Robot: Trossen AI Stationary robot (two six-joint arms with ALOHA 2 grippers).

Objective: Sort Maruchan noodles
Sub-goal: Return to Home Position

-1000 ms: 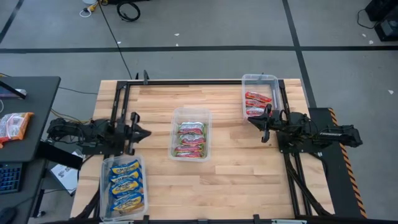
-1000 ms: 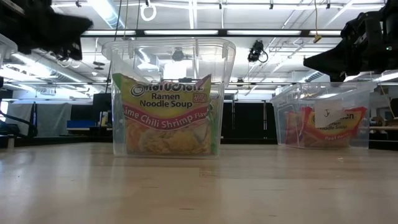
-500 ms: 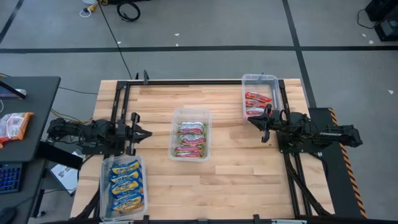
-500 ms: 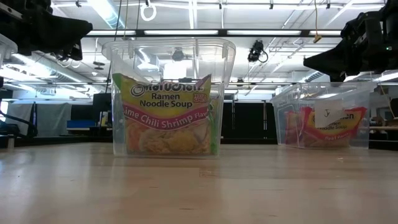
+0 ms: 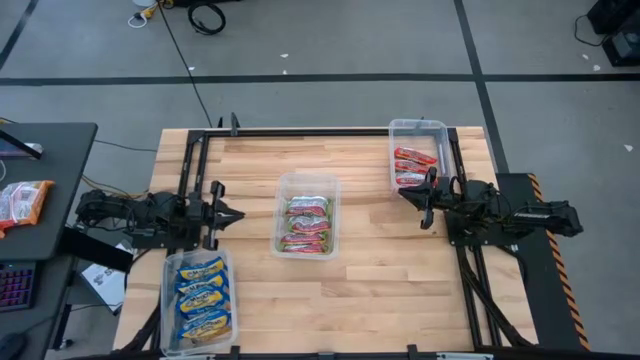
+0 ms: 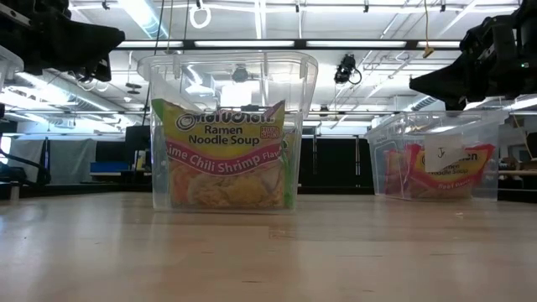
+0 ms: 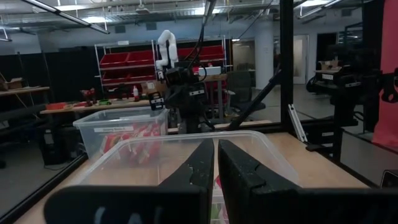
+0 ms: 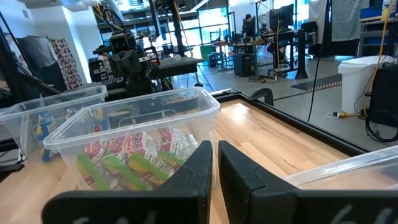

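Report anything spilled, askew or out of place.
Nothing on the table stands out: blue packets, green-pink packets and red packets sit sorted apart, none loose; left gripper and right gripper wait at its sides. One oddity: an orange-and-white packet lies on the dark side desk, off the table.

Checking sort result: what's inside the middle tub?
The tub holds green-pink packets, several side by side. Its floor and anything beneath them are covered.
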